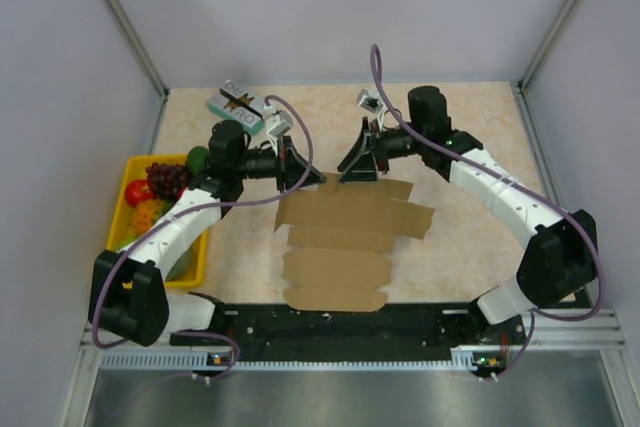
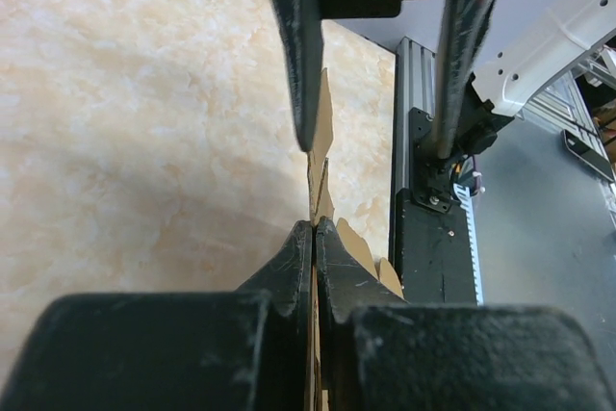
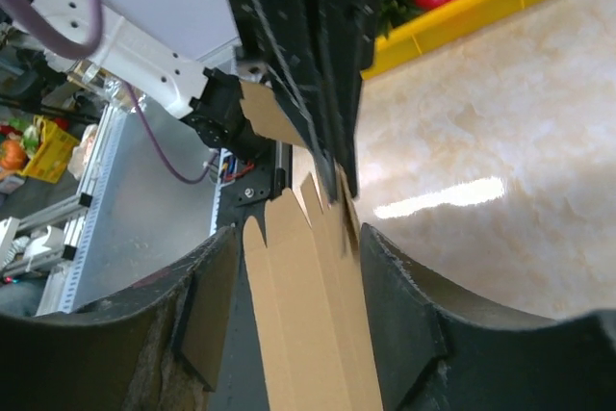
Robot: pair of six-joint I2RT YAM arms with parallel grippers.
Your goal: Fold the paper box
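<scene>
The paper box (image 1: 345, 237) is a flat brown cardboard sheet with tabs, held up off the table by its far edge and reaching toward the near rail. My left gripper (image 1: 300, 169) is at its far left corner. In the left wrist view the gripper (image 2: 315, 226) is shut on the sheet's thin edge (image 2: 320, 132). My right gripper (image 1: 358, 162) is at the far edge, just right of the left one. In the right wrist view it (image 3: 298, 238) is open, with the cardboard (image 3: 308, 324) running between its fingers without being pinched.
A yellow tray (image 1: 200, 257) of fruit stands at the left and also shows in the right wrist view (image 3: 481, 7). A small teal-and-white box (image 1: 235, 107) lies at the back left. A small white camera sits on my right gripper. A black rail (image 1: 340, 322) runs along the near edge.
</scene>
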